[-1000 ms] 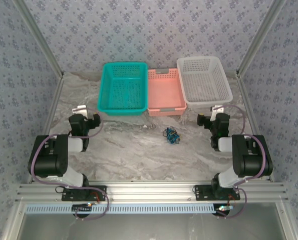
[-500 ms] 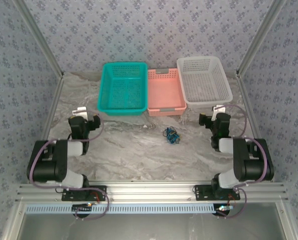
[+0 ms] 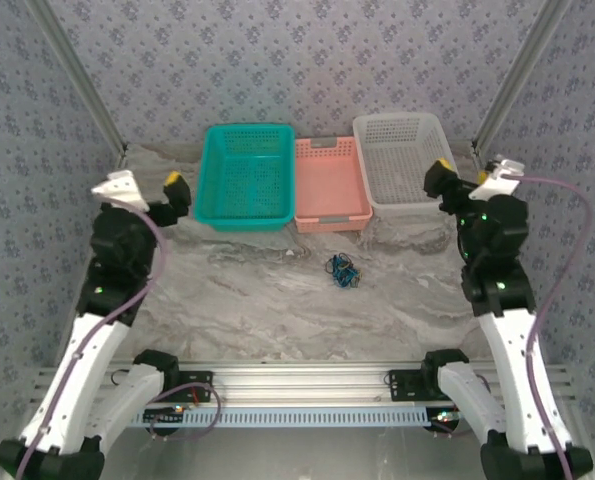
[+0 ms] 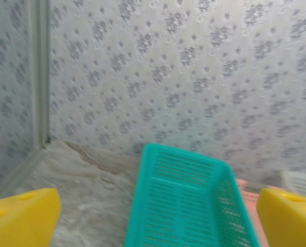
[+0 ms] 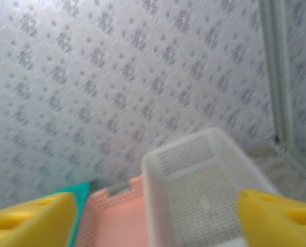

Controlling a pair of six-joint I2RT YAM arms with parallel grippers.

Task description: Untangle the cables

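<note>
Marbled table [image 3: 247, 300]: cables [image 3: 342, 270] knotted at centre, untouched.
My left gripper [image 3: 147, 186] and right gripper [image 3: 470, 172] hover high, jaws wide, empty, likely poised to descend.

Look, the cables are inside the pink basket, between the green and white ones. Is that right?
No. The cables lie on the table in front of the pink basket, not inside it; the top view shows this. It does sit between the green basket and the white basket.
</note>
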